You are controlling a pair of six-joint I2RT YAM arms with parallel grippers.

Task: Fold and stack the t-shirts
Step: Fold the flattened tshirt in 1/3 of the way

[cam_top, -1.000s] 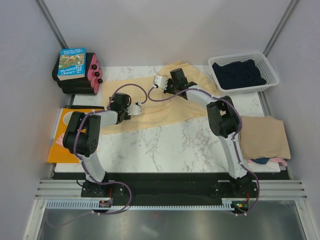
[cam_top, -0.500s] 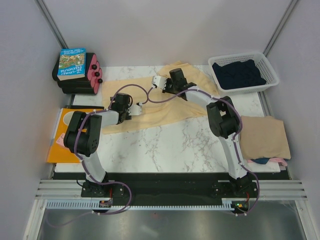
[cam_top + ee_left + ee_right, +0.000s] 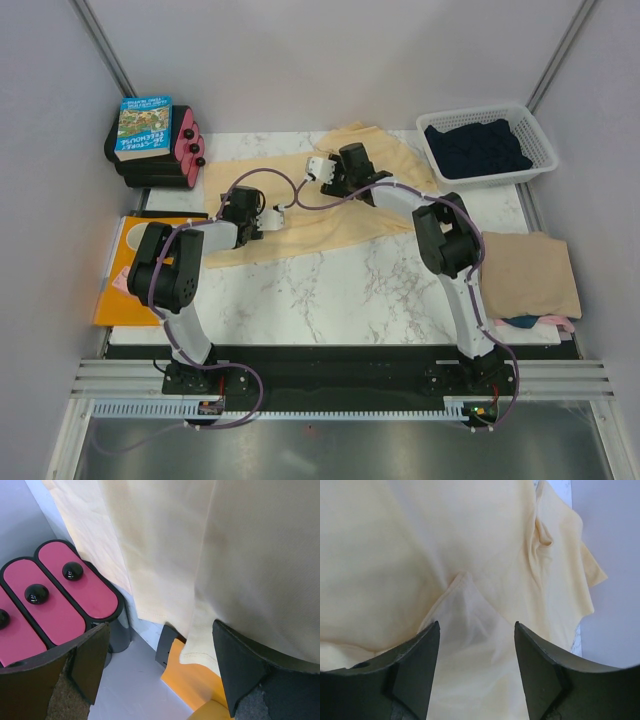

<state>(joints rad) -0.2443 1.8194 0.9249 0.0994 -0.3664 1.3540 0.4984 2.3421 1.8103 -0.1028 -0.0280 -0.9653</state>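
**A:** Where's the yellow shirt?

**B:** Spread out and rumpled along the bench's far-left part, with no fold in it. Its left hem lies over the orange sheet at the left edge.

**A:** And the pincers?

**B:** Both stand apart. The right gripper hovers over the shirt near the far edge. A raised crease runs between its fingers, but nothing is clamped. The left gripper gapes above the left hem and holds nothing.

**A:** How far along?

**B:** Partway, I'd judge. A tan shirt lies folded at the right edge, with navy and pink cloth peeping out beneath it. A navy shirt sits bunched in the basket at the far right corner. That one and the yellow shirt are both left to fold and stack.
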